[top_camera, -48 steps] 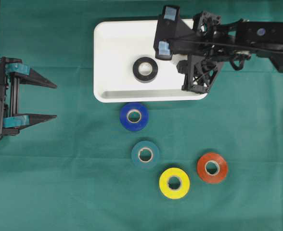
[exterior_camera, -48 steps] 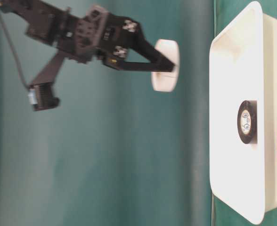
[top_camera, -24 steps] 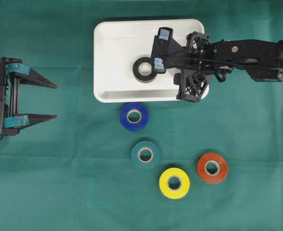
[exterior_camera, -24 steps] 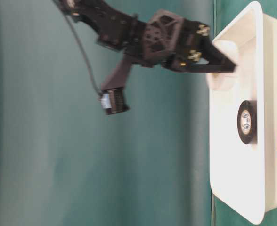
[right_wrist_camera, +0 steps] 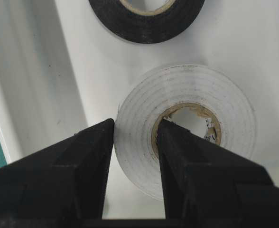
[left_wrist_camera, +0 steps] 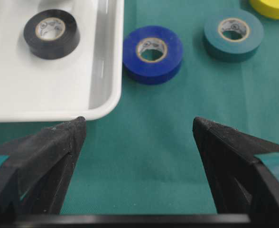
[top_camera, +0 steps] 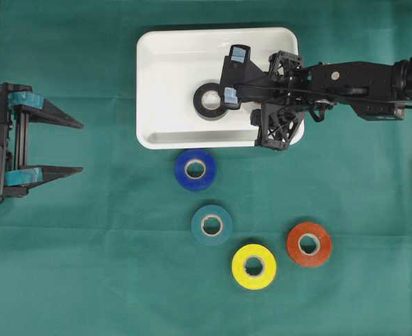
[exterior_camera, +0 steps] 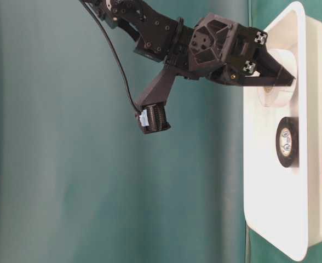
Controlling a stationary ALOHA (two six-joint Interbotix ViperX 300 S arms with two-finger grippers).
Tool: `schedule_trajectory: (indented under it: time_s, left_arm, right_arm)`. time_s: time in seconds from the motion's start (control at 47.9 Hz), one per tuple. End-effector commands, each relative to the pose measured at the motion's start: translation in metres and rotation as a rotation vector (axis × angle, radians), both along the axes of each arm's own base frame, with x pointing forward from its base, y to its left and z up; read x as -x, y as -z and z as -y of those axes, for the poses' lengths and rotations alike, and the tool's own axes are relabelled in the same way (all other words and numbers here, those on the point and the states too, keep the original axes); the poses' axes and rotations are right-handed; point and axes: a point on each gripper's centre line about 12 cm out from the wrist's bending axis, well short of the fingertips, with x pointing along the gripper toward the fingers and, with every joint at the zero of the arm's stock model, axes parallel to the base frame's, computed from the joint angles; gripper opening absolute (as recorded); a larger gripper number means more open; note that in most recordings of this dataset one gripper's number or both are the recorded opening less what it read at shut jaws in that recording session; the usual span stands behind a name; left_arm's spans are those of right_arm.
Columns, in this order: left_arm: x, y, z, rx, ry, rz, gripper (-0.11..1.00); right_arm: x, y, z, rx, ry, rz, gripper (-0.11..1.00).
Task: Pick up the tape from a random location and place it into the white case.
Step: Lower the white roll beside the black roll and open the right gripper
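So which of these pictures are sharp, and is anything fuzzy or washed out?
Overhead view: evenly lit and crisp. Table-level view: turned sideways, green backdrop soft. Left wrist view: black tape roll sharp, near fingers blurred. Right wrist view: white tape roll nearly blends into the glossy white plastic case; near fingers soft.

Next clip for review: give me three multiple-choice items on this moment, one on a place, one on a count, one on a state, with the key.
1. Where does the black tape roll lie?
A. in the white case
B. on the green cloth
C. in the left gripper

2. How many rolls lie on the green cloth?
A. two
B. four
C. six

3. What is the right gripper doing?
A. standing open and empty
B. clamping the white tape roll by its wall
C. holding the yellow roll

Key: 1 A, it rests on the case floor. 2 B, blue, teal, yellow and orange. 3 B, one finger sits outside the roll, one in its core.
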Motion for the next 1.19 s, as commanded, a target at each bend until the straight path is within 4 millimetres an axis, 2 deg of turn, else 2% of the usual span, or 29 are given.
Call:
schedule_trajectory:
  time_s: [0.0,0.23,0.376,0.48,0.606,0.773,1.17]
  left_arm:
    - [-0.003,-0.005,-0.001,0.000,-0.004,0.015,0.98]
    - [-0.003,-0.005,-0.001,0.000,-0.004,0.015,0.98]
    - [-0.003,-0.005,-0.001,0.000,-0.004,0.015,0.98]
    - [-0.003,-0.004,-0.001,0.000,-0.004,0.014,0.98]
    - [-0.003,-0.004,-0.001,0.001,-0.004,0.012,0.98]
    - [-0.003,-0.004,-0.001,0.001,-0.004,0.012,0.98]
    - [-0.003,-0.004,-0.001,0.001,-0.004,0.012,0.98]
  right_arm:
    - [-0.003,-0.009,0.001,0.004,0.004,0.029,0.31]
    - [-0.004,-0.010,0.001,-0.002,0.010,0.034,0.33]
    - [-0.005,-0.011,0.002,0.005,0.004,0.035,0.74]
    - [-0.006,-0.013,0.001,0.008,0.002,0.039,0.92]
    - [-0.006,-0.017,0.002,0.011,0.003,0.050,0.87]
    - [-0.004,-0.034,0.002,0.021,0.004,0.074,0.88]
    - [0.016,-0.105,0.001,0.065,0.021,0.119,0.88]
